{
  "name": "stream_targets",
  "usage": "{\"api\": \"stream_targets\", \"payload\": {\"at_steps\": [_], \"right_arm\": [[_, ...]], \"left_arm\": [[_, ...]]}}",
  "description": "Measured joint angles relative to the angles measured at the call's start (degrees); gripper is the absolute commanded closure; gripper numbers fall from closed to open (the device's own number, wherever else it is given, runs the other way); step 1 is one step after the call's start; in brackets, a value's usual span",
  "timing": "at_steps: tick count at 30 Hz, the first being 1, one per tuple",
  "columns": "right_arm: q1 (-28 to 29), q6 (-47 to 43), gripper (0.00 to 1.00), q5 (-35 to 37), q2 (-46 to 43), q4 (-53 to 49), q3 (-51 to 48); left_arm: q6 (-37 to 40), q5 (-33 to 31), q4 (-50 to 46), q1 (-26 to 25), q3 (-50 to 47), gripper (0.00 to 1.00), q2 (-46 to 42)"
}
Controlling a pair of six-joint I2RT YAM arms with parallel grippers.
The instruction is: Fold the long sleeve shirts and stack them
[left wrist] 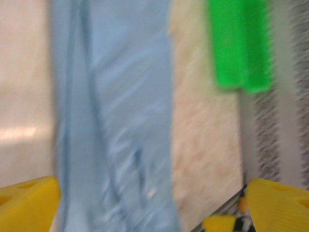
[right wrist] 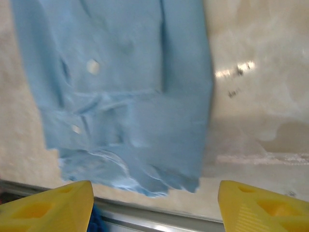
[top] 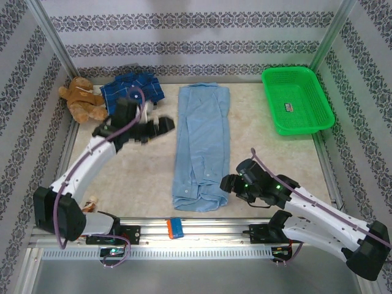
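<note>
The light blue shirt [top: 201, 147] lies in the middle of the table, folded into a long narrow strip that runs from the back toward the near edge. The dark blue plaid shirt [top: 131, 87] sits crumpled at the back left. My left gripper [top: 164, 124] hovers just left of the strip's upper half, open, its yellow fingers [left wrist: 29, 203] wide apart over the blue cloth [left wrist: 111, 121] and holding nothing. My right gripper [top: 228, 182] is beside the strip's near right corner, open, and the shirt's hem [right wrist: 130, 145] lies ahead of its empty fingers [right wrist: 263, 208].
A brown teddy bear [top: 81, 99] sits in the back left corner beside the plaid shirt. A green basket [top: 297, 101] stands at the back right. A small blue and orange object [top: 176, 226] rests on the front rail. Patterned walls enclose the table.
</note>
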Motion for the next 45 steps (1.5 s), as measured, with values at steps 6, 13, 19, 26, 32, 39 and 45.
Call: {"api": "stream_targets", "payload": {"at_steps": [6,13,19,26,32,39,45], "right_arm": [[0.0,-3.3,0.34,-5.4,4.7,5.2,-3.4],[0.0,-3.8,0.39,-8.5,8.7,11.2,-6.4],[0.0,-3.5,0.41,-8.9,8.9,13.9,-8.6],[0.0,-3.3,0.43,-9.0,8.9,15.0,-8.8],[0.0,-3.1,0.44,-9.3,10.2,16.7,-8.8],[0.0,-3.1,0.46,-9.4,12.1,17.6,-8.8],[0.0,-2.7,0.49,-9.2,11.1,17.6,-9.3]], "left_arm": [[-6.4,0.1,-1.6,-7.2,-22.6,0.13,-11.7],[-15.8,-0.3,7.4,-11.7,-32.2,0.23,-13.4],[-19.0,-0.8,13.4,-15.1,-32.2,0.3,-7.0],[-21.4,-1.2,16.4,-17.0,-32.2,0.33,-2.4],[-23.7,-1.5,19.0,-19.1,-32.2,0.37,0.4],[-26.3,-2.6,19.3,-19.9,-32.1,0.41,1.6],[-27.7,-3.9,18.7,-20.8,-31.5,0.5,3.2]]}}
